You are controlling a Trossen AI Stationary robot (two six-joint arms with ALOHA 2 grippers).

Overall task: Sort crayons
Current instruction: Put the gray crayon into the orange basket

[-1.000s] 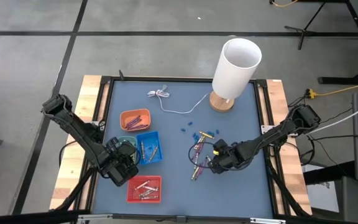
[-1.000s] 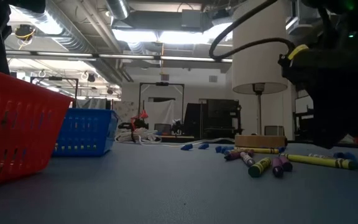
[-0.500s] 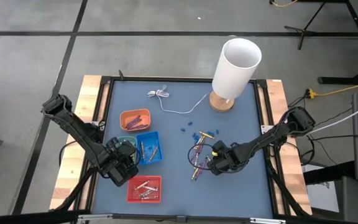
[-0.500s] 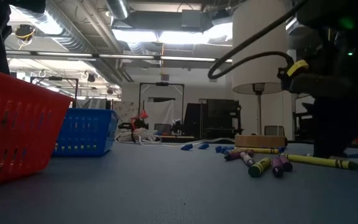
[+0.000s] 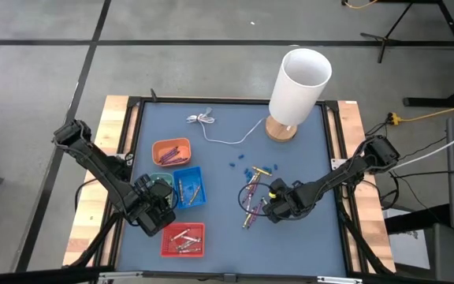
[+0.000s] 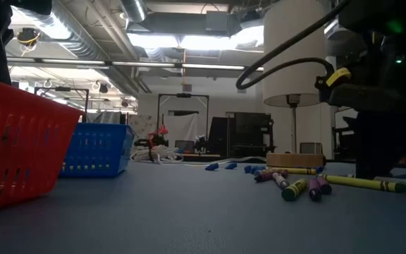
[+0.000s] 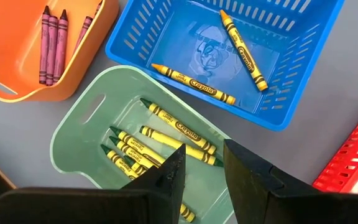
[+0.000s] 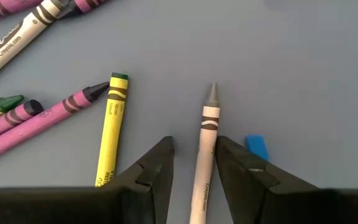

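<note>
Right gripper (image 8: 191,163) sits low over the blue table (image 5: 219,237), on the right side of the loose crayon pile (image 5: 252,197). Its two fingers stand slightly apart with a whitish-grey crayon (image 8: 205,143) between them; the crayon lies on the table, tip pointing away from the gripper, and a firm clamp cannot be confirmed. Just beside it lie a yellow crayon (image 8: 109,130) and a small blue bit (image 8: 257,148). Purple crayons (image 8: 36,121) lie further off, with one whitish crayon (image 8: 17,42) near them.

Left gripper (image 7: 202,167) hovers over the green tray (image 7: 73,134) at the left side of the table, fingers apart, nothing between them. Green tray holds several yellow crayons (image 7: 176,127). Blue basket (image 7: 303,93) just beside it holds two yellow-orange crayons (image 7: 194,84). Orange tray (image 7: 17,81) on the far side holds purple crayons (image 7: 51,43). Red basket (image 5: 183,240), nearest of the four, holds a few crayons, colours hard to tell.

Low view: loose crayons (image 6: 309,187) lie on the table right of centre, red basket at left, blue basket behind it.

White lamp (image 5: 298,87) stands at the far right of the table on a wooden base, thin white cable (image 5: 219,134) running left from it. Blue bits (image 5: 243,167) are scattered between the lamp and the crayon pile.
</note>
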